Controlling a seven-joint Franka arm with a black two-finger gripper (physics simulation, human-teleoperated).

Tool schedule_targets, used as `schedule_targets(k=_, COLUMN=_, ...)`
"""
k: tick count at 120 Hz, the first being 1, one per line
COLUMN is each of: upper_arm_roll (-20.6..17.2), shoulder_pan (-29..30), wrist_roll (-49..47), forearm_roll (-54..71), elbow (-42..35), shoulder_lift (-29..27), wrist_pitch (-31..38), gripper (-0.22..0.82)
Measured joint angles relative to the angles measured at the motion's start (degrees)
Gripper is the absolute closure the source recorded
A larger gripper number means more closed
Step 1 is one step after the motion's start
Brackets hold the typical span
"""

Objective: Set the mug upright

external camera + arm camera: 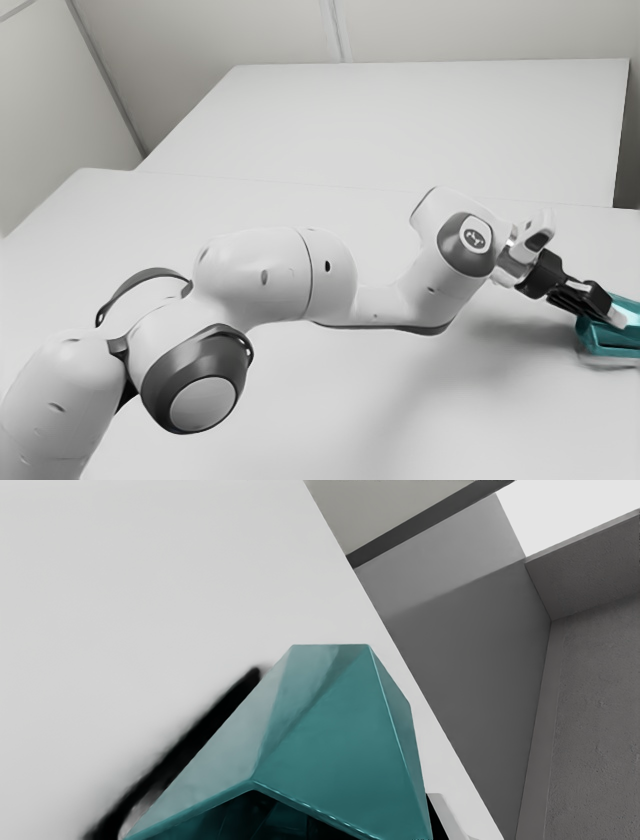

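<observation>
Exterior view, near to far. Arm [270, 280]: white links, grey joint caps; enters at eight o'clock, runs across the near part of the pale table [300, 410] and reaches toward a point between three and four o'clock. Its outer end slopes down toward the tabletop.

Black gripper [604, 305]: at the end of the arm, between three and four o'clock, right at the mug [603, 338]. How far open: cannot tell. Whether it has hold of the mug: cannot tell from either view.

Mug: teal, glossy, flat-faceted; same bearing, partly cut off by the exterior view's right edge. Pose: not upright; on its side or steeply tilted. Whether its whole length rests on the table: cannot tell. Soft shadow on the tabletop beside and below it.

Farther off: second pale table [420, 120] at twelve o'clock, past the first one's far edge. Light side wall [50, 120] at ten o'clock; light back wall [250, 30] between eleven and twelve.

Wrist view, near to far. The mug's rim [252, 782] is nearest the gripper, its mouth facing back toward the hand, interior dark. Faceted sides narrow toward the far end [330, 647]. Dark shadow [200, 740] on the tabletop along one flank. Past the table's straight edge: grey wall [460, 665].
</observation>
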Motion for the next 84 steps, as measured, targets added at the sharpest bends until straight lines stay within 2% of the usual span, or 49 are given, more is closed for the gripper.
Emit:
schedule_targets(k=36, upper_arm_roll=0.4, shoulder_pan=-0.4, wrist_roll=-0.3, forearm_roll=0.7, elbow=-0.6, shoulder_lift=-3.6, wrist_pitch=0.1, gripper=0.77)
schedule_targets(k=54, upper_arm_roll=0.5, shoulder_pan=0.6, wrist_roll=-0.6, forearm_roll=2.9, elbow=-6.5, shoulder_lift=-10.7, wrist_pitch=-0.1, gripper=0.78)
schedule_targets(k=84, upper_arm_roll=-1.3, shoulder_pan=7.0, wrist_roll=-1.6, forearm_roll=12.2, elbow=-19.7, shoulder_lift=-23.5, wrist_pitch=-0.9, gripper=0.79)
